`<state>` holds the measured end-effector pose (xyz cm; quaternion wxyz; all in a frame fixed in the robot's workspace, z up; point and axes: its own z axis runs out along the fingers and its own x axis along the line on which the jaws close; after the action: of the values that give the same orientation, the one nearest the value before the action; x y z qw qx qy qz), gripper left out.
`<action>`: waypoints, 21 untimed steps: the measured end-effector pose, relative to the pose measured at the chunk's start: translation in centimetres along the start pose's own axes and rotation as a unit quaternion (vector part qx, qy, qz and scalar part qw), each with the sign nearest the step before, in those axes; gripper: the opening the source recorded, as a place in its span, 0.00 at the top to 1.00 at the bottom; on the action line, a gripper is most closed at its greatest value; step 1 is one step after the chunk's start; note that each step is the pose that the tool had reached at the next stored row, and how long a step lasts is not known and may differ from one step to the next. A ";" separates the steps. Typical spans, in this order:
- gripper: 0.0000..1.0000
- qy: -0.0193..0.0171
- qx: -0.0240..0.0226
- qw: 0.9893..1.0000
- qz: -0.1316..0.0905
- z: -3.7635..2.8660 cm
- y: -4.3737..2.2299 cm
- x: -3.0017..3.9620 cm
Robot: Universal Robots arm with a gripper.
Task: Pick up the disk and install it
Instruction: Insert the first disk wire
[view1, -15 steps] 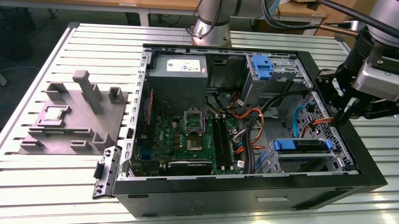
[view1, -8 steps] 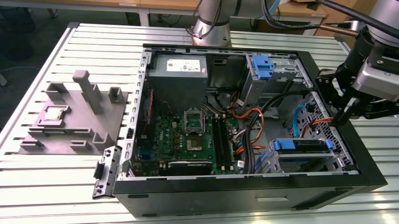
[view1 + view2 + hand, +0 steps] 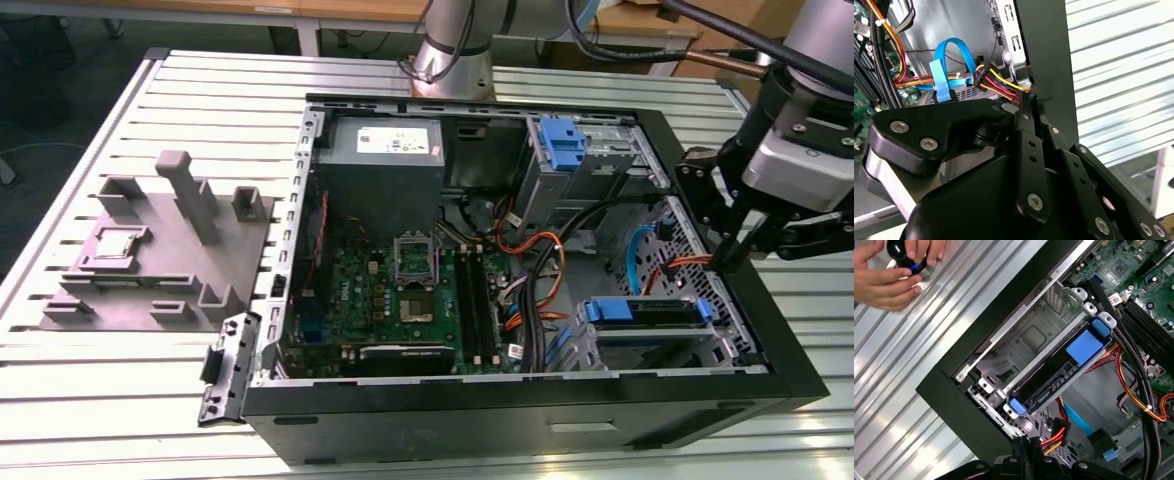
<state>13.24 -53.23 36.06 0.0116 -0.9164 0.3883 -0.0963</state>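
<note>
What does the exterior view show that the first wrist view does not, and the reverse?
Exterior view adds: the grey plastic fixture on the slatted metal table, and the grey power supply box in the black computer case. First wrist view adds: a person's hands on a black knob. Both share: the blue plastic carrier in the metal drive bay, and the green motherboard.

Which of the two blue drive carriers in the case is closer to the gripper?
The blue carrier in the lower bay, just below the gripper; the other carrier stands upright beside the power supply.
</note>
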 end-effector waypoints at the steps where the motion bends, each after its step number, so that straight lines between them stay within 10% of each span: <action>1: 0.83 0.000 0.000 1.000 0.001 -0.03 0.13 -0.13; 21: 0.83 0.005 -0.009 0.999 0.052 -0.14 0.85 -0.82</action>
<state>12.06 -53.24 35.98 0.0064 -0.8944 0.4367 -0.0967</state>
